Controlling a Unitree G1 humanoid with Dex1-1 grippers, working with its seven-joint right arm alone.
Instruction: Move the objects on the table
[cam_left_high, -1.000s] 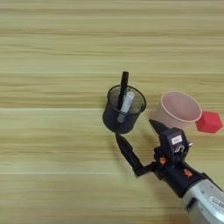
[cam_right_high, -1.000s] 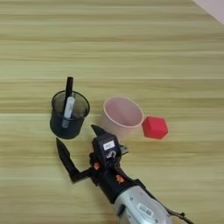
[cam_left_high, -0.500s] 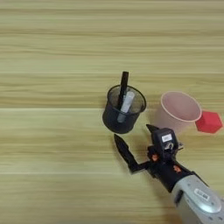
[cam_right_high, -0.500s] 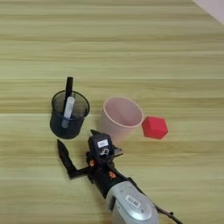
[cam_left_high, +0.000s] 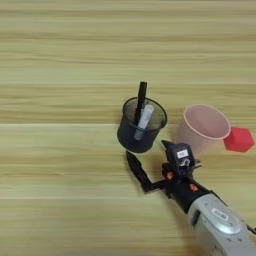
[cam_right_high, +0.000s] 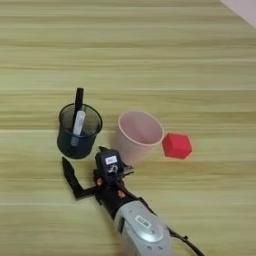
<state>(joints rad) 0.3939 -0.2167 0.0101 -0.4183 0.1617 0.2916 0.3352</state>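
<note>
Right gripper (cam_left_high: 150, 162) low over the table (cam_left_high: 60, 60), coming in from the near right corner on the silver forearm (cam_left_high: 217, 227). It sits just near-side of the pen cup (cam_left_high: 141, 125), with the pink cup (cam_left_high: 202, 128) to its right.

Step in hand, as I judge it: closing in on the pen cup for a grasp. To do it well:
- bring the fingers either side of the cup wall, low on the body, not near the rim
- stay clear of the black marker (cam_left_high: 141, 102), which stands well above the rim, and the white marker (cam_left_high: 144, 120) leaning beside it
- keep the right-hand finger off the pink cup; the gap between the two cups is narrow
- close gently: see-through mesh, likely light, could skid or tip

Claw: spread wide. One finger (cam_left_high: 137, 171) reaches out to the left, its tip just near-side of the pen cup's base; contact cannot be told. The other finger (cam_left_high: 169, 146) points between the two cups. Nothing held.

Red block (cam_right_high: 176, 146) just beside the pink cup, on its right. All three things sit mid-table, right of centre, well apart from every edge.
</note>
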